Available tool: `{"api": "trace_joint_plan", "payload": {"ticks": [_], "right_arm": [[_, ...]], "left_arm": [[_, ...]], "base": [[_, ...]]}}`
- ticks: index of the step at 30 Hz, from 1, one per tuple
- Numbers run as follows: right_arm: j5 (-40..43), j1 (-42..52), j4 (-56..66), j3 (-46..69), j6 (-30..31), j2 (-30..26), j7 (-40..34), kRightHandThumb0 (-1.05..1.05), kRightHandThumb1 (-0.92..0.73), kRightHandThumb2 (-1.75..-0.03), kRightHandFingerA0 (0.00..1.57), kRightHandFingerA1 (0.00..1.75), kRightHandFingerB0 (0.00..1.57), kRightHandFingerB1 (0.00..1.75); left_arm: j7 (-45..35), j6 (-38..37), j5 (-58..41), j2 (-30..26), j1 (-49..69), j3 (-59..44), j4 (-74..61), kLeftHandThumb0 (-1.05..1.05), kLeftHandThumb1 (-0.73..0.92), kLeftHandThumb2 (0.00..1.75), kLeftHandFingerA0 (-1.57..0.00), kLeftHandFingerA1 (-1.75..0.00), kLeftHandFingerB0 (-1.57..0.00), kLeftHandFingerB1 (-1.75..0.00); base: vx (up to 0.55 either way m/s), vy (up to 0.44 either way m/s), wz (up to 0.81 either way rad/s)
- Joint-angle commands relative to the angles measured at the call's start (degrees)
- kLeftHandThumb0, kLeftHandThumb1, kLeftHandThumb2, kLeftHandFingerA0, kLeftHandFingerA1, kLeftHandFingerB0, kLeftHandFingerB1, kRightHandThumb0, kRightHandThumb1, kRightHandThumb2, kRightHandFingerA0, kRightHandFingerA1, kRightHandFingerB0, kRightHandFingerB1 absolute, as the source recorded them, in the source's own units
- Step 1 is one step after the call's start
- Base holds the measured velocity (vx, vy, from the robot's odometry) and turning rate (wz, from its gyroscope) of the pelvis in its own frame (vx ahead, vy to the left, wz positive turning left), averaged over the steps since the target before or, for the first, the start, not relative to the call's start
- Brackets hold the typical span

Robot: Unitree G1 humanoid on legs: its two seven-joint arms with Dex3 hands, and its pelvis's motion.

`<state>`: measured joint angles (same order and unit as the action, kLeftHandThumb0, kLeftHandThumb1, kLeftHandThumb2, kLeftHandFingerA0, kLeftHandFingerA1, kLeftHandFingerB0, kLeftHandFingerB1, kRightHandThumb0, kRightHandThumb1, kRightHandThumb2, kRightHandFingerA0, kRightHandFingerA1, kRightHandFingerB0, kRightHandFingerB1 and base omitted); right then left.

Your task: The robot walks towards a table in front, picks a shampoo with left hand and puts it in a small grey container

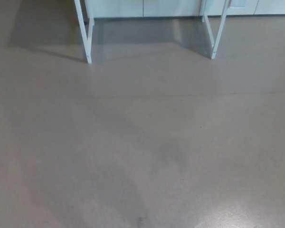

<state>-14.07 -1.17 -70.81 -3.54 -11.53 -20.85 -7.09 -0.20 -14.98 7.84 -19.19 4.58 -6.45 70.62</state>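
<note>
No shampoo, no grey container and no tabletop show in the head view. Only the white legs of a table appear at the top: the left leg pair [87,33] and the right leg pair [215,31]. Neither of my hands nor any part of my arms is visible.
Grey-brown floor [142,142] fills nearly the whole picture. A pale wall or cabinet base [147,7] runs along the top edge behind the table legs. A shadow lies on the floor under the table.
</note>
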Motion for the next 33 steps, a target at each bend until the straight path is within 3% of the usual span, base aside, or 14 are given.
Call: {"api": "trace_joint_plan", "payload": {"ticks": [1, 2, 3, 4, 5, 6, 17, 22, 27, 29, 30, 31, 32, 33], "right_arm": [[0.0, -2.1, -2.3, 0.3, -0.6, 0.0, -1.5, -0.25, -0.67, -0.60, 0.77, 0.50, 0.51, 0.39], [0.0, -2.2, -2.4, 0.3, -0.4, -0.1, -1.4, -0.26, -0.67, -0.60, 0.77, 0.50, 0.51, 0.39], [0.0, -2.4, -2.6, 0.3, -0.3, -0.2, -1.1, -0.26, -0.68, -0.60, 0.75, 0.49, 0.50, 0.38], [0.1, -2.5, -2.7, 0.4, -0.1, -0.2, -0.6, -0.27, -0.68, -0.60, 0.77, 0.50, 0.51, 0.39], [0.3, -2.5, -2.7, 0.5, -0.2, -0.1, -0.5, -0.27, -0.68, -0.60, 0.77, 0.50, 0.51, 0.39], [0.4, -2.6, -2.8, 0.6, 0.1, -0.1, -0.3, -0.26, -0.68, -0.59, 0.75, 0.49, 0.51, 0.38], [0.3, -3.8, -3.1, 0.3, 0.8, -0.2, 1.5, -0.28, -0.68, -0.60, 0.69, 0.48, 0.52, 0.39], [-0.5, -3.8, -3.2, -0.4, 0.7, -0.5, 2.1, -0.29, -0.70, -0.60, 0.70, 0.48, 0.54, 0.40], [-0.6, -3.6, -3.3, -0.9, 0.7, -0.4, 2.1, -0.29, -0.71, -0.61, 0.70, 0.47, 0.57, 0.41], [-0.9, -3.6, -3.4, -1.3, 0.9, -0.5, 2.2, -0.30, -0.72, -0.61, 0.70, 0.47, 0.57, 0.41], [-1.2, -3.9, -3.5, -1.6, 1.2, -0.5, 2.6, -0.30, -0.72, -0.61, 0.70, 0.47, 0.57, 0.40], [-1.3, -4.0, -3.5, -1.8, 1.4, -0.5, 2.8, -0.30, -0.72, -0.61, 0.70, 0.47, 0.57, 0.40], [-1.2, -4.1, -3.6, -1.8, 1.5, -0.5, 2.8, -0.30, -0.72, -0.61, 0.70, 0.47, 0.57, 0.40], [-1.2, -4.1, -3.6, -1.8, 1.6, -0.5, 3.0, -0.30, -0.72, -0.61, 0.69, 0.46, 0.57, 0.40]], "left_arm": [[1.1, -2.7, 1.1, -2.4, -1.6, 1.3, 1.0, -0.44, 0.52, 0.83, -0.56, -0.60, -0.33, -0.47], [1.2, -2.5, 1.3, -2.4, -2.1, 1.7, 1.2, -0.43, 0.52, 0.83, -0.55, -0.61, -0.32, -0.47], [1.1, -2.6, 1.3, -2.4, -2.4, 2.0, 1.3, -0.38, 0.65, 0.59, -0.64, -0.60, -0.41, -0.34], [1.0, -3.1, 1.4, -2.4, -2.5, 2.4, 1.2, -0.43, 0.53, 0.85, -0.60, -0.68, -0.36, -0.48], [1.0, -3.6, 1.6, -2.6, -2.7, 2.9, 1.2, -0.43, 0.53, 0.85, -0.60, -0.68, -0.36, -0.48], [0.7, -4.0, 1.7, -2.7, -2.6, 3.2, 1.1, -0.38, 0.67, 0.60, -0.61, -0.54, -0.44, -0.34], [1.2, -3.0, 1.5, -2.7, -3.5, 4.5, 2.6, -0.38, 0.67, 0.60, -0.61, -0.63, -0.48, -0.36], [1.6, -3.5, 1.6, -2.8, -3.5, 4.8, 2.7, -0.38, 0.66, 0.60, -0.62, -0.67, -0.51, -0.37], [1.3, -3.6, 1.3, -2.8, -2.9, 5.1, 2.5, -0.40, 0.66, 0.61, -0.59, -0.59, -0.49, -0.36], [1.3, -3.1, 0.9, -2.6, -3.1, 5.0, 2.6, -0.39, 0.66, 0.60, -0.62, -0.68, -0.49, -0.36], [1.5, -3.2, 1.2, -2.7, -3.0, 5.2, 2.6, -0.46, 0.53, 0.88, -0.60, -0.74, -0.43, -0.53], [1.6, -3.2, 1.3, -2.8, -2.9, 5.3, 2.6, -0.46, 0.53, 0.88, -0.60, -0.74, -0.43, -0.53], [2.1, -2.8, 1.7, -2.8, -3.0, 5.7, 2.6, -0.41, 0.66, 0.60, -0.62, -0.69, -0.50, -0.36], [2.1, -2.7, 1.6, -2.8, -3.1, 5.7, 2.6, -0.40, 0.66, 0.60, -0.63, -0.62, -0.51, -0.37]], "base": [[-0.28, -0.061, 0.32], [-0.27, -0.039, 0.02], [0.00, 0.000, 0.00], [0.00, 0.000, 0.00], [0.00, 0.000, 0.00], [0.10, 0.092, -0.06], [0.19, 0.214, -0.08], [0.27, 0.002, 0.11], [0.34, -0.133, 0.14], [0.34, -0.150, 0.64], [0.32, -0.129, 0.45], [0.38, -0.099, 0.03], [0.38, -0.066, 0.04], [0.34, -0.044, -0.07]]}}
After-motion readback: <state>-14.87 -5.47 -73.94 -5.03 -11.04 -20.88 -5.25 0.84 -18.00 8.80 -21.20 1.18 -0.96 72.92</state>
